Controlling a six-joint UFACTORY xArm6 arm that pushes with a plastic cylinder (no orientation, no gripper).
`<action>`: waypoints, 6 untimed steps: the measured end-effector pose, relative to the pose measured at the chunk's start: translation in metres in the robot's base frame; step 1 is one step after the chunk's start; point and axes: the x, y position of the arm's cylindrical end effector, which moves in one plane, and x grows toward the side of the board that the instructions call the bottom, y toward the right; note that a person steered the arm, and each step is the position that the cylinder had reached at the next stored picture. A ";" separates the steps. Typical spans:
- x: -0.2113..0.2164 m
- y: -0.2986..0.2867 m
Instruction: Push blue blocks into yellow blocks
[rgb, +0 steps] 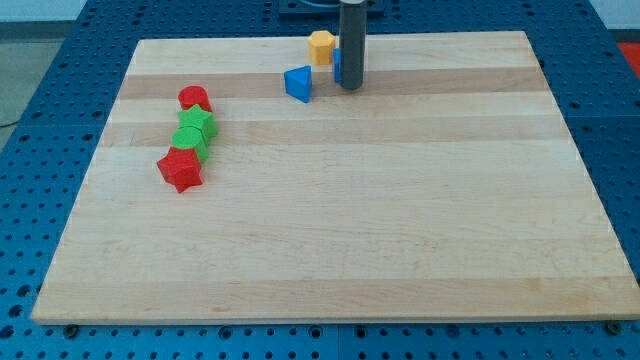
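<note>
A blue triangular block (298, 83) lies near the view's top, left of centre. A yellow block (321, 46) sits just above and to the right of it, near the board's top edge. A second blue block (338, 65) shows only as a sliver, mostly hidden behind my rod. My tip (350, 87) rests on the board right of the blue triangular block and below the yellow block, against the hidden blue block.
At the view's left stands a column of blocks: a red round block (194, 99), a green block (198, 124), another green block (189, 141) and a red star-shaped block (181, 170). The wooden board (330, 250) lies on a blue perforated table.
</note>
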 end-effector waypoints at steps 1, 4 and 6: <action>-0.002 0.000; -0.033 0.000; -0.013 0.002</action>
